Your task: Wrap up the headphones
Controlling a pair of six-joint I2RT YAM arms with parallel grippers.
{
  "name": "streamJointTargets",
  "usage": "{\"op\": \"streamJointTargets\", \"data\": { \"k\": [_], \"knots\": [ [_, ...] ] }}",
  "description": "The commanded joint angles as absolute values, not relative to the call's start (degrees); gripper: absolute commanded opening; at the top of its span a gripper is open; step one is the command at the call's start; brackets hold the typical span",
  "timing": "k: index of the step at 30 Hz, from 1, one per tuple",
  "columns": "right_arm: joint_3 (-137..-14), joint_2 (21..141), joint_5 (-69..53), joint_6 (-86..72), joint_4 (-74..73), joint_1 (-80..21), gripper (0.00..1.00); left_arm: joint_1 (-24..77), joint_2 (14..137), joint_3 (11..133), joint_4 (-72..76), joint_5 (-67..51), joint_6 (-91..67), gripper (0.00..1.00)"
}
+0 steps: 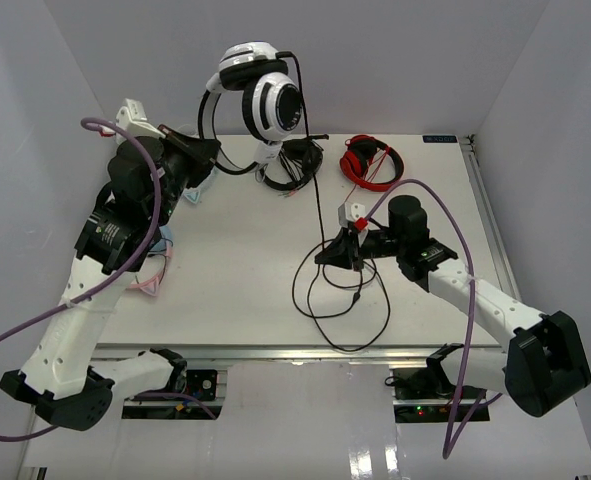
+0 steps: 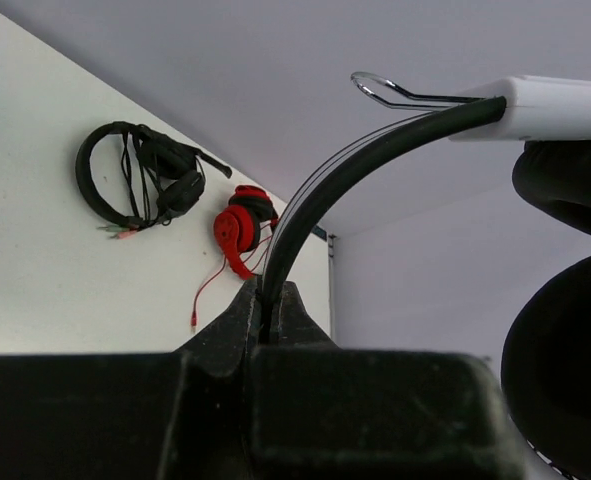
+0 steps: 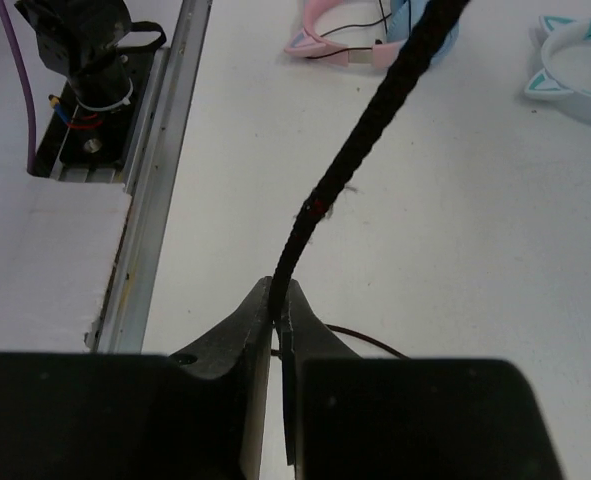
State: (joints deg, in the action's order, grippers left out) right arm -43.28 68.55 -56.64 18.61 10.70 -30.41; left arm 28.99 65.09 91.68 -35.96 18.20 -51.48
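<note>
The white headphones [image 1: 265, 95] hang in the air above the back of the table. My left gripper [image 1: 213, 152] is shut on their black headband [image 2: 355, 170], which rises from between the jaws of this gripper [image 2: 271, 300]. A black ear cushion [image 2: 565, 380] fills the right edge of the left wrist view. The thin black cable [image 1: 319, 190] drops straight down from the cups to my right gripper [image 1: 325, 255]. That gripper [image 3: 278, 295] is shut on the braided cable [image 3: 375, 130]. Below it the cable lies in loose loops [image 1: 340, 300] on the table.
All-black headphones [image 1: 295, 165] and red-and-black headphones [image 1: 370, 160] lie at the back of the table. Pink and light-blue headbands [image 1: 155, 270] lie at the left, behind the left arm. A metal rail [image 1: 355, 350] runs along the near table edge.
</note>
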Motion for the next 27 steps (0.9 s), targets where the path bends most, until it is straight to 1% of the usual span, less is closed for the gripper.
{"op": "streamJointTargets", "data": {
  "k": [1, 4, 7, 8, 9, 11, 13, 15, 16, 18, 19, 21, 23, 25, 27],
  "knots": [
    [-45.81, 67.01, -59.26, 14.03, 13.02, -31.17, 0.08, 28.92, 63.07, 88.27, -27.09, 24.86, -62.79, 0.00],
    [-48.07, 66.64, -56.12, 17.17, 6.75, -32.46, 0.08, 28.92, 66.01, 86.57, -23.66, 26.75, -64.89, 0.00],
    [-50.26, 65.58, -49.71, 21.85, 0.70, -34.07, 0.08, 28.92, 70.07, 87.64, -23.30, 27.61, -63.69, 0.00],
    [-51.66, 65.23, -45.24, 25.55, -3.54, -35.32, 0.08, 28.92, 71.64, 88.50, -22.97, 27.96, -60.80, 0.00],
    [-53.63, 64.69, -38.18, 30.69, -9.41, -37.01, 0.08, 28.92, 74.03, 89.93, -22.49, 28.31, -55.45, 0.00],
    [-56.70, 64.51, -27.04, 36.89, -15.60, -38.71, 0.08, 28.97, 78.39, 93.16, -22.53, 29.56, -44.89, 0.00],
    [-59.82, 64.37, -10.37, 44.73, -20.96, -40.76, 0.08, 29.07, 83.94, 94.64, -23.14, 31.42, -30.70, 0.00],
    [-60.35, 63.44, 5.44, 49.70, -20.34, -41.42, 0.08, 30.19, 86.80, 92.31, -22.57, 32.54, -21.56, 0.00],
    [-60.19, 62.67, 10.71, 52.95, -18.19, -41.48, 0.08, 31.04, 87.97, 90.76, -21.69, 32.83, -15.43, 0.00],
    [-59.95, 61.17, 17.23, 58.45, -12.74, -41.22, 0.08, 32.43, 88.93, 87.23, -19.77, 32.69, -5.97, 0.00],
    [-60.75, 60.82, 20.01, 60.10, -11.18, -40.87, 0.08, 32.78, 87.89, 82.45, -19.06, 31.71, -3.60, 0.00],
    [-64.84, 60.39, 19.25, 60.11, -11.16, -39.56, 0.08, 33.13, 86.02, 75.27, -16.27, 26.56, 1.47, 0.00],
    [-67.09, 60.63, 18.40, 59.53, -11.25, -38.87, 0.08, 33.22, 82.17, 71.22, -14.38, 22.62, 3.89, 0.00],
    [-69.19, 61.49, 15.13, 58.46, -11.20, -37.24, 0.08, 33.31, 79.41, 66.01, -12.36, 14.96, 7.27, 0.00],
    [-69.59, 62.12, 11.87, 56.89, -11.07, -36.06, 0.08, 33.42, 76.31, 63.75, -11.29, 8.64, 9.84, 0.00]
  ]
}}
